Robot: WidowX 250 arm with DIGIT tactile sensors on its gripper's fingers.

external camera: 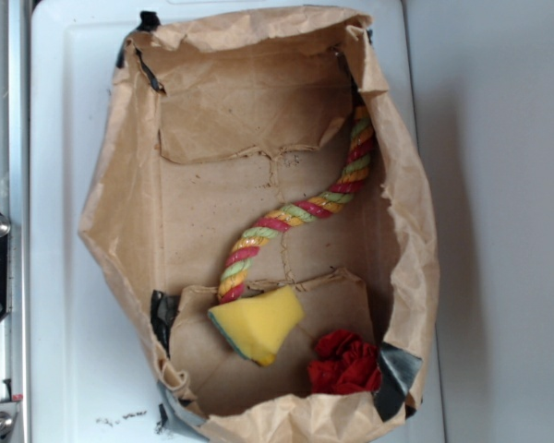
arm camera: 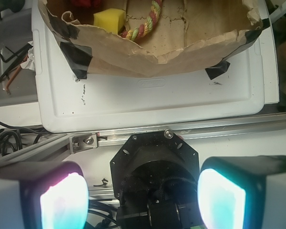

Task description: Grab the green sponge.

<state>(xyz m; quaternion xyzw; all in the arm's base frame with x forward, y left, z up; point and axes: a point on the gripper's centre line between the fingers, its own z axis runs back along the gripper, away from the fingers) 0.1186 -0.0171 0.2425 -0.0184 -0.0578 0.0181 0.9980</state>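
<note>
— Brown paper lines the whole bin: a crumpled paper bag (external camera: 402,212) spread open on a white tray (external camera: 55,185), its corners held by black tape (external camera: 397,374). Where is the sponge in it?

— The green sponge (external camera: 256,323) lies on the bag's floor, toward the bottom edge of the bag in the exterior view. Its yellow foam faces up, and the thin dark green layer shows along its lower-left side.

— What lies close to it?

— A twisted red, yellow and green rope (external camera: 295,214) curves from the bag's upper right wall down to the sponge; its lower end sits right at the sponge's top edge, seemingly touching. A small red cloth wad (external camera: 344,362) rests to the right of the sponge, near it but apart, by the taped corner.

— And the gripper?

— In the wrist view the gripper (arm camera: 143,198) is outside the bag, well apart from the sponge, over a metal rail (arm camera: 181,131) that runs along the tray's edge. Its two fingers (arm camera: 62,202) glow pale blue and pink at the bottom corners of that view. The jaws stand wide apart with nothing between them. From there the sponge shows as a yellow block just inside the bag's near rim, beside the rope.
</note>
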